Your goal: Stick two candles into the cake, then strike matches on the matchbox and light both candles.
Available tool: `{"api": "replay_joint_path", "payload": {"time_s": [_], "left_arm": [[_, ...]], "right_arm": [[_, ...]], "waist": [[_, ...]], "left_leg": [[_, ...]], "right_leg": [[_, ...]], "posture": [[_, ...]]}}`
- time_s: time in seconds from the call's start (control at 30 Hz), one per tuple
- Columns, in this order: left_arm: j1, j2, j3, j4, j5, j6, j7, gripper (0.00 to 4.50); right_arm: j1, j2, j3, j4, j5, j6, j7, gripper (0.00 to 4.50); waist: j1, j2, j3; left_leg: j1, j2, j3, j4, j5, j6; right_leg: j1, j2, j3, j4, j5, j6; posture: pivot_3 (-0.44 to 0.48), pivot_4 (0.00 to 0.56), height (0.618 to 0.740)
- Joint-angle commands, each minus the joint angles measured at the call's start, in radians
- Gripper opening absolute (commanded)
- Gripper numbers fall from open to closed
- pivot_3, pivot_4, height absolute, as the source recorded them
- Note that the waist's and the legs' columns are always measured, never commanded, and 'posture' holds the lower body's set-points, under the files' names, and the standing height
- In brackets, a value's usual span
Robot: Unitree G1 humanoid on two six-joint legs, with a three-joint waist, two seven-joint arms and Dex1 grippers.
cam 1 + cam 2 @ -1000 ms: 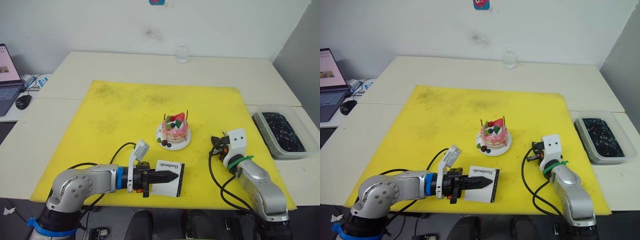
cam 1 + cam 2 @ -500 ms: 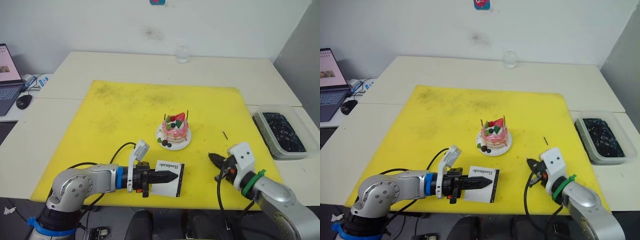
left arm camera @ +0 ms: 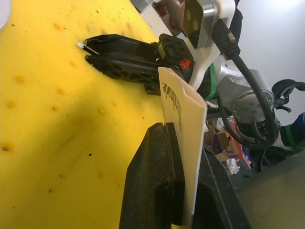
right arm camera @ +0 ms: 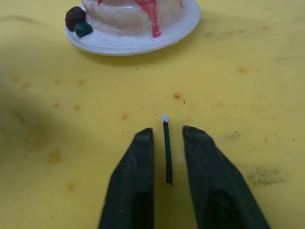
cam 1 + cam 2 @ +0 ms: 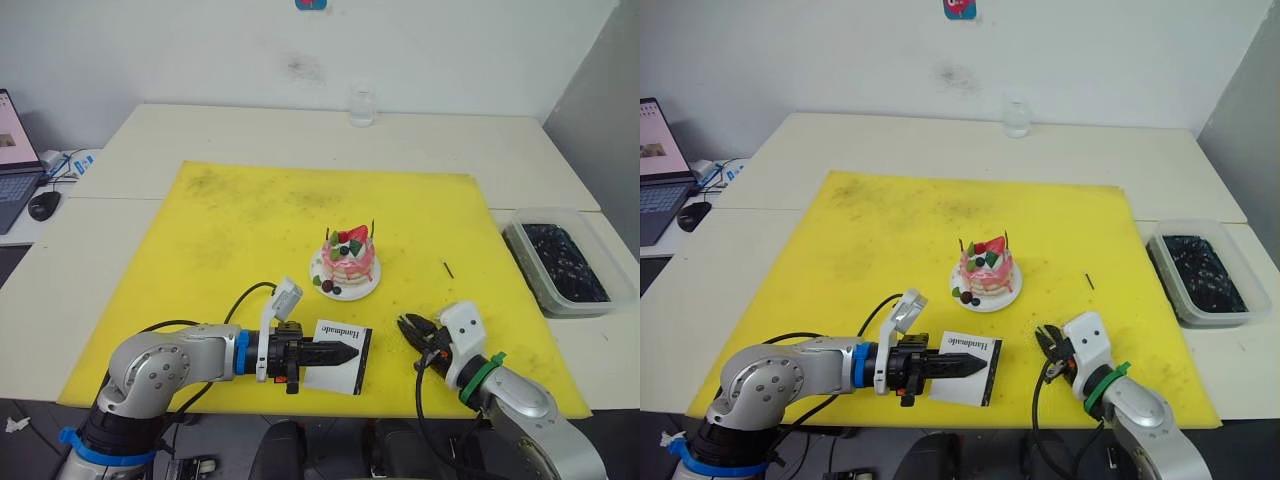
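A: Where is the flat white rectangular matchbox [image 5: 338,344]?

B: Clamped in the left gripper [image 5: 345,352] fingers, near the yellow mat's [image 5: 250,220] front edge.

A: And the right gripper [image 4: 167,138]?

B: Its black fingers [image 4: 138,167] straddle a thin dark white-tipped match [image 4: 167,150], pointing at the small pink layered cake [image 5: 350,256] on its white plate.

Open yellow mat [image 5: 250,230] btwn matchbox [image 5: 341,357] & right gripper [image 5: 408,326], cake [image 5: 346,262] just beyond, stray match [image 5: 449,269] right of cake
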Motion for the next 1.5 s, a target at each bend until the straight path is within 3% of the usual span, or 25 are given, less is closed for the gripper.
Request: {"api": "replay_joint_path", "payload": {"time_s": [0.03,0.4,0.93,1.03,1.1,1.5], "left_arm": [[0.002,0.007,0.011,-0.021,-0.015,-0.002,-0.007,0.0],[0.0,0.006,0.013,-0.02,-0.019,0.006,-0.004,0.0],[0.0,0.001,0.024,-0.038,-0.04,0.027,0.018,0.0],[0.004,-0.001,0.026,-0.045,-0.05,0.029,0.03,0.0],[0.006,-0.001,0.027,-0.048,-0.056,0.029,0.037,0.0],[-0.026,-0.006,0.023,-0.013,-0.064,0.029,0.048,0.0]], "right_arm": [[0.027,-0.017,0.012,0.003,-0.024,-0.06,0.013,1.33],[0.057,0.008,0.013,0.127,-0.074,-0.289,0.02,1.33],[0.041,0.034,0.018,0.191,-0.066,-0.324,0.033,1.33],[0.044,0.033,0.019,0.19,-0.067,-0.317,0.038,0.76],[0.046,0.034,0.02,0.19,-0.067,-0.313,0.04,0.11],[0.024,0.04,-0.005,0.159,-0.039,-0.279,0.044,0.04]], "waist": [[0.0,0.0,0.0],[0.0,0.0,0.0],[0.0,-0.001,-0.001],[0.001,-0.001,-0.001],[0.001,-0.001,-0.001],[0.001,-0.002,-0.001]], "left_leg": [[0.0,0.0,0.0,0.0,0.0,0.0],[0.0,0.0,0.0,0.0,0.0,0.0],[0.001,0.0,0.0,0.003,0.0,0.0],[0.001,0.0,0.0,0.003,0.0,0.0],[0.001,0.0,0.0,0.003,0.0,0.0],[0.002,0.0,0.0,0.003,0.0,0.0]], "right_leg": [[0.0,0.0,0.0,0.0,0.0,0.0],[0.0,0.0,0.0,0.0,0.0,0.0],[0.001,0.0,0.001,0.0,0.0,-0.003],[0.001,0.0,0.001,0.0,0.0,-0.003],[0.001,0.0,0.001,0.0,0.0,-0.003],[0.001,0.0,0.001,0.001,0.0,-0.003]], "posture": [[0.0,0.15,0.74],[0.0,0.15,0.74],[0.0,0.15,0.74],[0.0,0.15,0.74],[0.0,0.15,0.74],[0.0,0.15,0.74]]}}
